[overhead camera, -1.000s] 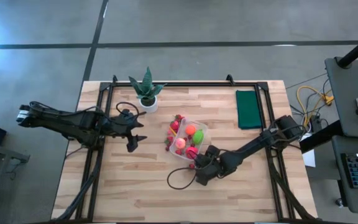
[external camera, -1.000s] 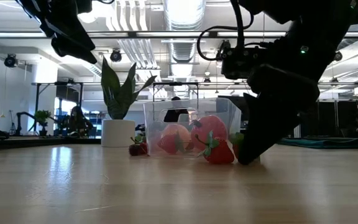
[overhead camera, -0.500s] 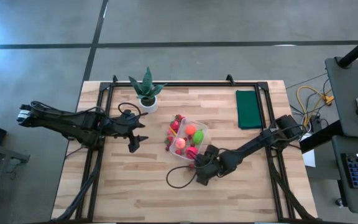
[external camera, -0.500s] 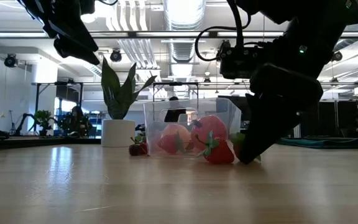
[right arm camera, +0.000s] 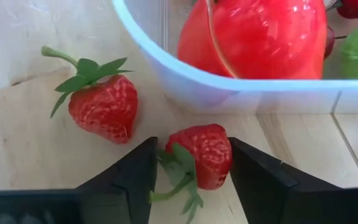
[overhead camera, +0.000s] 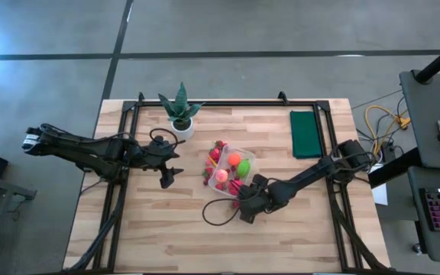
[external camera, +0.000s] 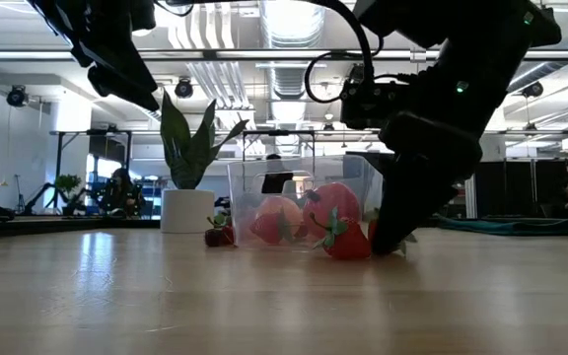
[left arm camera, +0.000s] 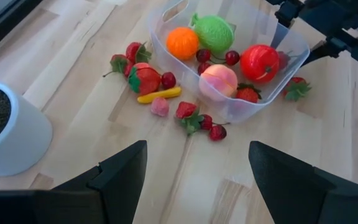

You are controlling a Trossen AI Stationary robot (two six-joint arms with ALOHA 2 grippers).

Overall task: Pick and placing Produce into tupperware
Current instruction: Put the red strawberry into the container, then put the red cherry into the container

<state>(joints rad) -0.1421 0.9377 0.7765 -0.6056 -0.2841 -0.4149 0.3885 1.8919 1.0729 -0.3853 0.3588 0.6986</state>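
Right wrist view: a strawberry (right arm camera: 201, 155) lies on the counter (right arm camera: 17, 81) between the right gripper (right arm camera: 191, 171) fingers, which stand narrowly apart on either side of it, close to its flanks; firm contact cannot be confirmed.
Second strawberry (right arm camera: 103, 106): just beside the first, outside the fingers, near the tub wall.
Tub (overhead camera: 235, 159): mid-counter, already holding a red fruit (left arm camera: 260, 62), an orange piece (left arm camera: 183, 42), a green piece (left arm camera: 214, 34), a peach (left arm camera: 218, 81) and cherries.
Loose produce: more pieces (left arm camera: 157, 93) lie on the counter along the tub's far side, toward the plant (overhead camera: 179, 111).
Left gripper (overhead camera: 168, 173): held above the counter, well left of the tub, fingers wide apart, holding nothing.
Cloth (overhead camera: 305, 134): at the counter's right rear, well apart from the work.
Risk, slip: the strawberry's tapered body could squirt out if the fingers pinch off-centre or catch only the leaves.
Risk, tub: the fingers work just beside the tub wall; a lift drifting toward it could shove the light tub.
Risk, neighbour: the second strawberry could be knocked aside.
Change from earlier frames: the right gripper fingers have drawn in from wide apart, and the arm has shifted slightly toward the tub; the left arm has barely moved.
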